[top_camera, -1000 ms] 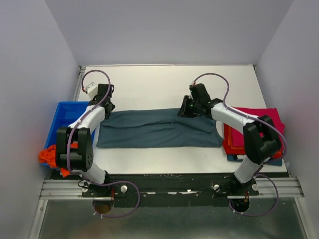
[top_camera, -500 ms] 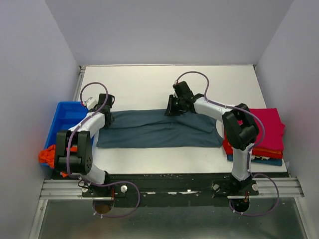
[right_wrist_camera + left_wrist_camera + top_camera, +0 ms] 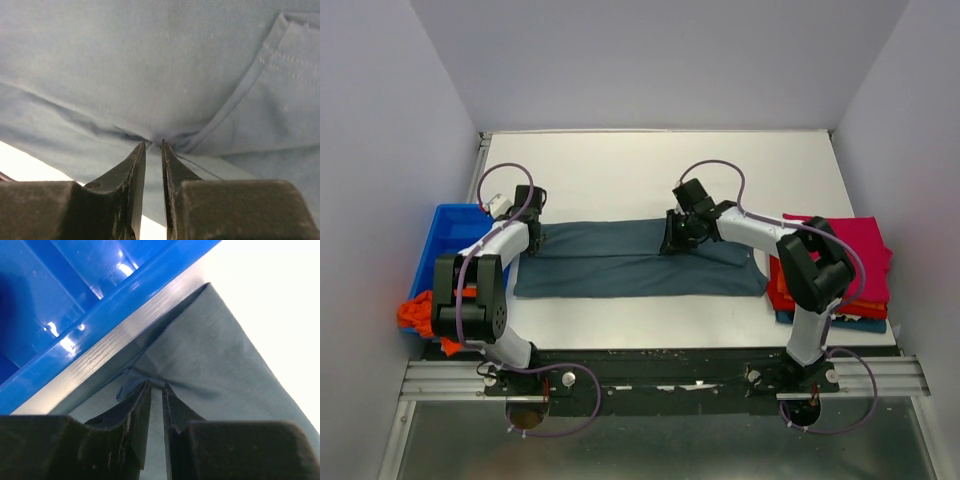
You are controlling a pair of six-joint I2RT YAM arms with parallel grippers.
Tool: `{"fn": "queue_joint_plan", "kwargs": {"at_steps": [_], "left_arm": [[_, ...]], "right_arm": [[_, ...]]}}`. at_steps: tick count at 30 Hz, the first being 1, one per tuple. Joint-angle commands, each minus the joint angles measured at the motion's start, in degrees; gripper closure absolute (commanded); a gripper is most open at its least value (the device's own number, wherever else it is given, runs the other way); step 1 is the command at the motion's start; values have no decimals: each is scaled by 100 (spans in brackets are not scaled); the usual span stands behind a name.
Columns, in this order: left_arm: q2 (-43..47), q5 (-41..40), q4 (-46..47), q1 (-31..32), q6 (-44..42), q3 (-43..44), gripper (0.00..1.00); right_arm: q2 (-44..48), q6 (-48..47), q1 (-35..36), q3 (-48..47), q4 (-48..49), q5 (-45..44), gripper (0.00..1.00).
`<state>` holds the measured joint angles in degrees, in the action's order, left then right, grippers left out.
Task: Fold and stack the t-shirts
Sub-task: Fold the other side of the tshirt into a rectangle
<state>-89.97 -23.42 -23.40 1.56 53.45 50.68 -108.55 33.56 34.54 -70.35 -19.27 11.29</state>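
Observation:
The slate grey-blue t-shirt (image 3: 630, 268) lies as a long band across the middle of the table. My left gripper (image 3: 538, 241) sits midway along its left end, beside the bin. In the left wrist view the left gripper (image 3: 156, 385) is shut on a puckered fold of the grey-blue t-shirt (image 3: 225, 355). My right gripper (image 3: 671, 243) is on the shirt's fold line, just right of its middle. In the right wrist view the right gripper (image 3: 153, 143) pinches the grey-blue cloth (image 3: 150, 65) next to a stitched hem.
A rigid blue bin (image 3: 445, 235) stands off the table's left edge, its wall (image 3: 75, 305) close to the left fingers. A bright orange shirt (image 3: 418, 313) is bunched at its near end. A folded stack topped by a magenta-pink shirt (image 3: 845, 255) sits at the right.
My right gripper moved left along the shirt's far edge, then slightly toward the near side, and closed on the cloth. My left gripper closed on the left end and shifted a little nearer.

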Motion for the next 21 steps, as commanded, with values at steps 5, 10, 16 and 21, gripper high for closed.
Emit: {"fn": "queue_joint_plan", "kwargs": {"at_steps": [5,10,16,21], "left_arm": [[524,-1014,-164,651,-563,671,59],[437,-1025,-297,1345,-669,1154,58],[-133,19,326,2206,-652,1488,59],[-783,758,1187,2954,-1186,1919,42]], "right_arm": [[993,-218,-88,91,-341,-592,66],[1398,-166,-518,240,-472,-970,51],[1723,-51,-1186,565,-543,-1611,40],[1785,-87,-1494,619,-683,-2350,41]]}}
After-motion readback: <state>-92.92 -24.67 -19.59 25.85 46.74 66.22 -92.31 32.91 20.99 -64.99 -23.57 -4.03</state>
